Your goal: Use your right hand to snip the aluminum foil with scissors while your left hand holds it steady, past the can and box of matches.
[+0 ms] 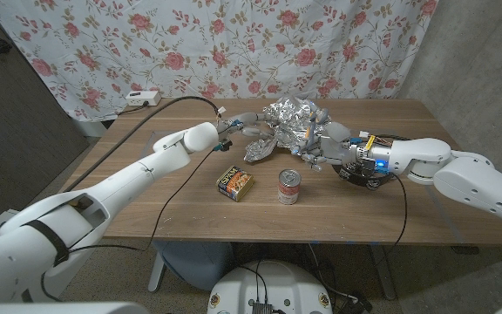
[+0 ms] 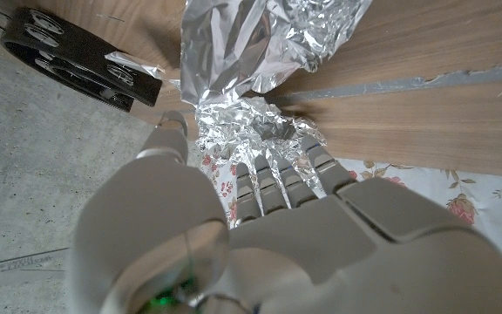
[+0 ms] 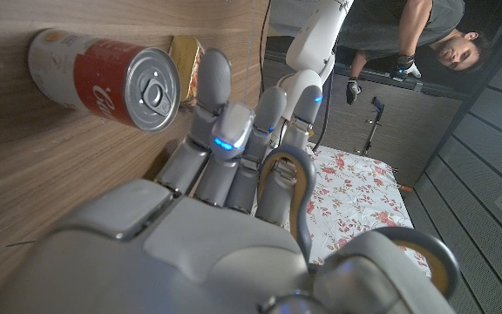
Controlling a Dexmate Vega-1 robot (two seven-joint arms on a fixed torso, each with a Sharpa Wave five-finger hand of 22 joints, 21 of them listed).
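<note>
Crumpled aluminum foil [image 1: 288, 118] [image 2: 260, 52] lies at the middle of the table's far half. My left hand [image 1: 234, 129] [image 2: 268, 227] grips the foil's left end, its fingers curled into the crumpled sheet. My right hand [image 1: 325, 150] [image 3: 225, 174] is at the foil's right edge and holds scissors [image 3: 290, 179], whose grey handle loops sit around its fingers. The blades are hidden behind the hand. A red can [image 1: 289, 187] [image 3: 120, 74] stands in front of the foil, with the SPAM tin [image 1: 234, 182] [image 3: 186, 57] to its left.
A black flat object [image 1: 360, 177] [image 2: 77, 61] lies under my right wrist. A white power strip [image 1: 142, 98] sits at the back left corner, its cable running across the table. A person [image 3: 408, 35] stands by my left arm. A floral curtain hangs behind the table.
</note>
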